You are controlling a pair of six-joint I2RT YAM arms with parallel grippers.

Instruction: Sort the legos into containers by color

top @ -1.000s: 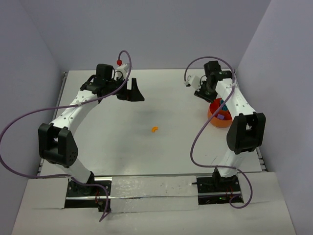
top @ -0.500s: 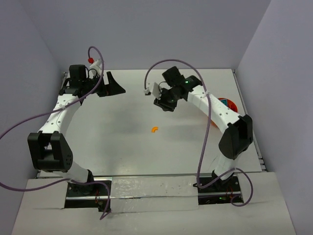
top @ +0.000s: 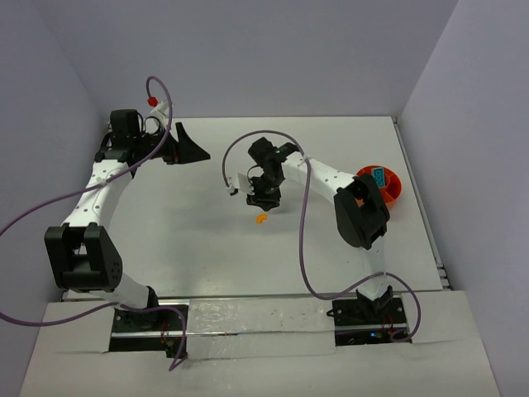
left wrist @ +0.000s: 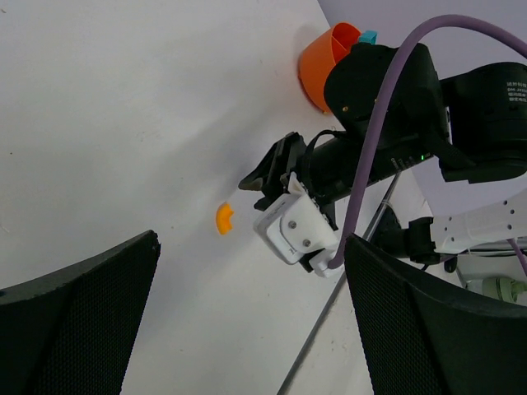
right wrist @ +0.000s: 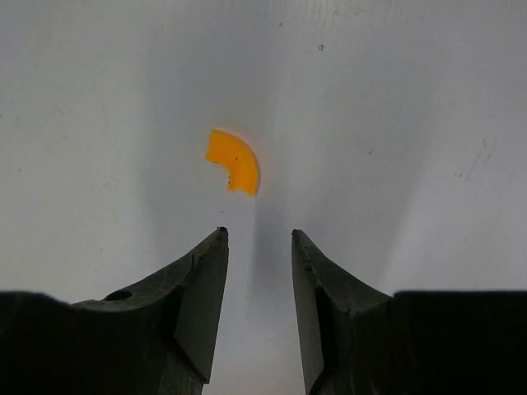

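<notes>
A curved orange lego (top: 261, 218) lies alone on the white table near the middle. It also shows in the right wrist view as an orange lego (right wrist: 234, 161) just ahead of the fingertips. My right gripper (top: 266, 201) hovers over it, open, with a narrow empty gap between the jaws (right wrist: 257, 233). The orange bowl (top: 397, 187) stands at the right with a teal lego (top: 378, 175) inside. My left gripper (top: 197, 150) is at the far left, wide open and empty. The left wrist view looks across at the orange lego (left wrist: 224, 218) and the bowl (left wrist: 319, 70).
The right arm's purple cable (top: 302, 240) loops over the table between the gripper and its base. Grey walls close in the back and sides. The table's right edge runs just past the bowl.
My right arm has swung left from the bowl to the middle and now sits just above the orange lego. The left arm pulled back to the far left, gripper still wide open.
</notes>
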